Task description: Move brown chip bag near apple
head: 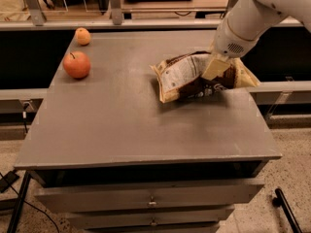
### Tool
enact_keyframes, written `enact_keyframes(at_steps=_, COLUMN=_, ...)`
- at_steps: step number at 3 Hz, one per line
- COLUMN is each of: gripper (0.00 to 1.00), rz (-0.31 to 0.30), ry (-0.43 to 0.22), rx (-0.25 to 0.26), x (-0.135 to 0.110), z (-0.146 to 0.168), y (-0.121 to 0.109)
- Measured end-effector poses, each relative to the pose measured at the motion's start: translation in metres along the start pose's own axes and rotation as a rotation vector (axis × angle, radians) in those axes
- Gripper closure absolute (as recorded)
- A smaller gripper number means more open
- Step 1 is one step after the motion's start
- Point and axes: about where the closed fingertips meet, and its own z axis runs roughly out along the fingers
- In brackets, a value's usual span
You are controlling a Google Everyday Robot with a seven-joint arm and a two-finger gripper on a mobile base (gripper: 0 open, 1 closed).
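The brown chip bag (pixel 187 79) lies at the right side of the grey table top (pixel 121 115), its white label panel facing left. My gripper (pixel 215 68) comes down from the upper right and is shut on the bag's middle, with a cream finger (pixel 216 67) pressed on its top. The bag's left end is tilted slightly up. The apple (pixel 77 64), red-orange with a dark stem, sits near the table's left edge, far to the left of the bag.
A smaller yellow-orange fruit (pixel 83 36) sits at the table's back left corner. A metal rail (pixel 116 6) runs behind the table. Drawers (pixel 150 203) are below the front edge. The table's right edge is close to the bag.
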Motion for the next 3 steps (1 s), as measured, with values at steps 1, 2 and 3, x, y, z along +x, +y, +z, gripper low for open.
enact_keyframes(at_steps=1, gripper=1.00, rz=0.028, ry=-0.069, rx=0.001, x=-0.008, z=-0.014, y=-0.011)
enact_keyframes(at_steps=2, gripper=1.00, rz=0.038, ry=-0.171, rx=0.036, x=-0.028, z=-0.046, y=-0.038)
enact_keyframes(at_steps=3, gripper=1.00, rz=0.041, ry=-0.244, rx=0.062, x=-0.046, z=-0.063, y=-0.057)
